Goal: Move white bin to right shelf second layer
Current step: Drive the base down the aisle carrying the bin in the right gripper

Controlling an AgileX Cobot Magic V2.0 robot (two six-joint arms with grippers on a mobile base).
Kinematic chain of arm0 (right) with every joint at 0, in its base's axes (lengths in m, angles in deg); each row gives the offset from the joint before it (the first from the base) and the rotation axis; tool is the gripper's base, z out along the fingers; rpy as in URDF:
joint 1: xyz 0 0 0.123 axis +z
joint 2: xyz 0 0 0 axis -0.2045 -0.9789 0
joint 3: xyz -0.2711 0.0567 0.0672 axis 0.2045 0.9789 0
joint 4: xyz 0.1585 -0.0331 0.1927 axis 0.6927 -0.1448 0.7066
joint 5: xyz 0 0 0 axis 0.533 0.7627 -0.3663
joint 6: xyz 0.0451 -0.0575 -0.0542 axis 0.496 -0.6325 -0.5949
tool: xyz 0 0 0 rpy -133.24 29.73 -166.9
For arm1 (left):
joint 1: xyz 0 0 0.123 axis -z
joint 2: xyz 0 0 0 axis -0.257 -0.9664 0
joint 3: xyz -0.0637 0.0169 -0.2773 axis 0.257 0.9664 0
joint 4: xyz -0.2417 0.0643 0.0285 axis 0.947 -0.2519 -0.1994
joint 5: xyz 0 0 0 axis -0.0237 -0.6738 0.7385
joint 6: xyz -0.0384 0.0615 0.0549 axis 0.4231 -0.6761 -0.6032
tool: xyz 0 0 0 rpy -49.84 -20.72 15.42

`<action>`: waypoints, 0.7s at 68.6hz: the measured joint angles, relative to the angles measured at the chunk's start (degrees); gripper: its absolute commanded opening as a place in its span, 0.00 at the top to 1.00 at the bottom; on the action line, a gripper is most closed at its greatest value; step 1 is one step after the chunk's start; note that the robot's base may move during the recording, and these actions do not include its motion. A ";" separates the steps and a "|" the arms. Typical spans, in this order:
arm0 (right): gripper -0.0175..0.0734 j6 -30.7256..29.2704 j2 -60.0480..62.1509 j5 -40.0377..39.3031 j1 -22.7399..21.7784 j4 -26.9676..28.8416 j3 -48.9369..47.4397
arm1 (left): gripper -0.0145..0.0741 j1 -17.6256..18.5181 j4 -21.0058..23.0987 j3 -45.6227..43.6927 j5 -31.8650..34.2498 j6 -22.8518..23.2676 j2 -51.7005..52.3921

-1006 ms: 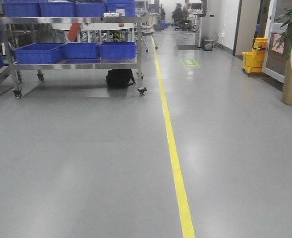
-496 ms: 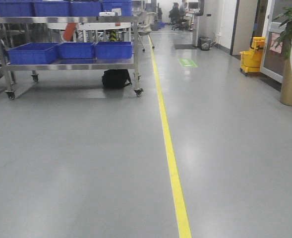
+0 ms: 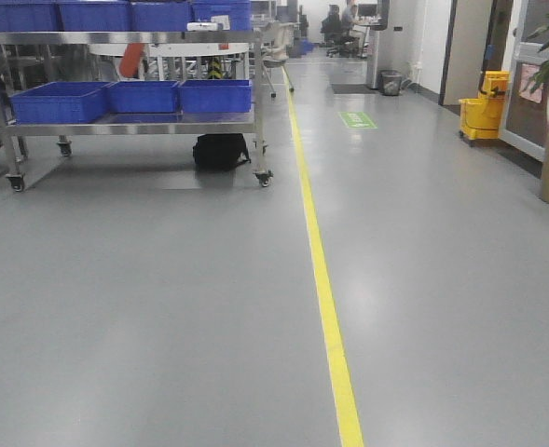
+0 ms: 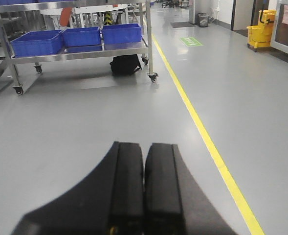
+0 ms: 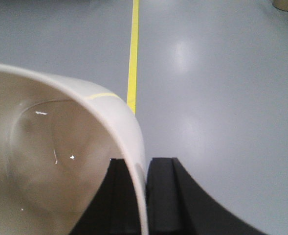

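Everything ahead has slid slightly right in the front view since half a second ago: the steel cart (image 3: 134,128), its blue crates (image 3: 144,95) and the yellow floor line (image 3: 325,298). Your base is probably swinging left. Your right pincer (image 5: 143,164) is clamped on the white bin (image 5: 60,161), one finger inside the wall and one outside. The tub hangs to that pincer's left above the floor (image 5: 222,98), mouth toward the wrist camera. Your left pincer (image 4: 144,152) is pressed closed on nothing. You cannot yet tell from these views which way the roller shelf lies. Delivery falls to your right arm.
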 measured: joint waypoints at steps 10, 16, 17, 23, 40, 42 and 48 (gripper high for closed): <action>0.74 0.00 0.00 0.00 0.00 0.00 0.00 | 0.74 0.00 0.00 0.00 0.00 0.00 0.00; 0.74 0.00 0.00 0.00 0.00 0.00 0.00 | 0.74 0.00 0.00 0.00 0.00 0.00 0.00; 0.74 0.00 0.00 0.00 0.00 0.00 0.00 | 0.74 0.00 0.00 0.00 0.00 0.00 0.00; 0.74 0.00 0.00 0.00 0.00 0.00 0.00 | 0.74 0.00 0.00 0.00 0.00 0.00 0.00; 0.74 0.00 0.00 0.00 0.00 0.00 0.00 | 0.74 0.00 0.00 0.00 0.00 0.00 0.00; 0.74 0.00 0.00 0.00 0.00 0.00 0.00 | 0.74 0.00 0.00 0.00 0.00 0.00 0.00; 0.74 0.00 0.00 0.00 0.00 0.00 0.00 | 0.74 0.00 0.00 0.00 0.00 0.00 0.00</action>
